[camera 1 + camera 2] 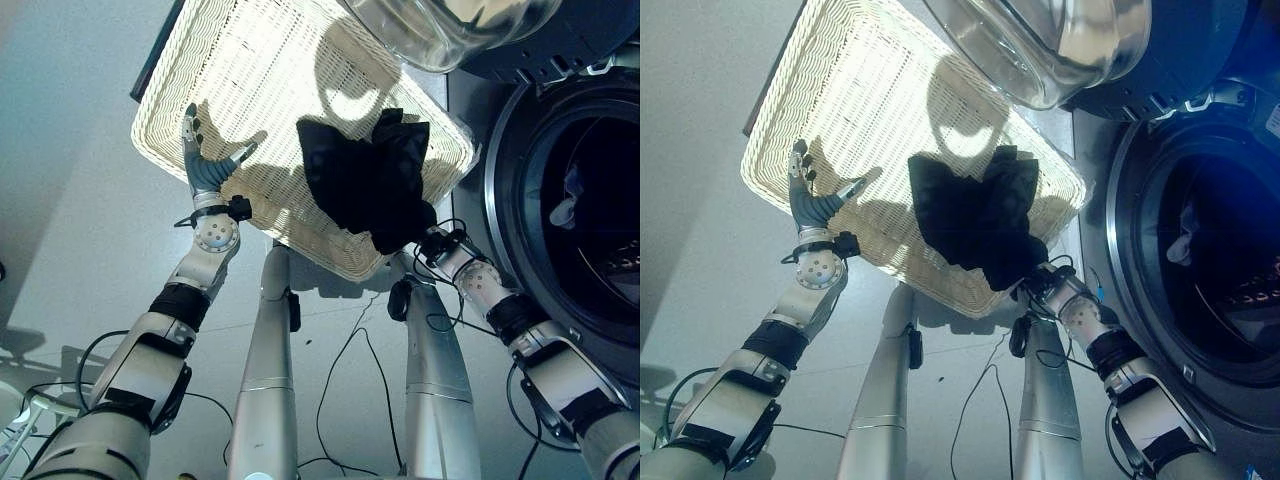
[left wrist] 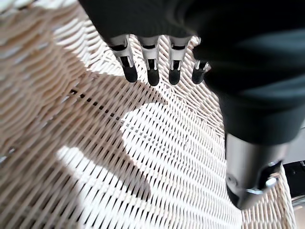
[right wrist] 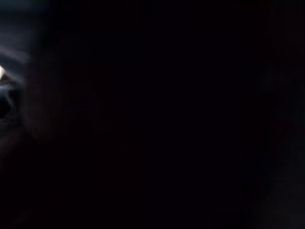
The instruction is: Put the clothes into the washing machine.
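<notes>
Pale floor runs under a wicker basket (image 1: 260,90), with the washer (image 1: 560,220) just to its right, door (image 1: 440,30) swung open above and the drum (image 1: 600,220) dark, something pale already lying inside. Draped at the basket's near right corner is a black garment (image 1: 365,180), bunched over the rim and covering the right hand (image 1: 432,238); its fingers are buried in the cloth, so whether they pinch it I cannot tell, and the right wrist view is simply black with fabric. At the basket's left edge the left hand (image 1: 205,160) hovers over the weave, fingers straight and relaxed, thumb out, holding nothing. By the look of it this is the pick-up step: the garment is gathered but not yet out of the basket. Next comes a lift clear of the rim, then a swing right and a reach deep into the drum, keeping trailing cloth off the door sill
</notes>
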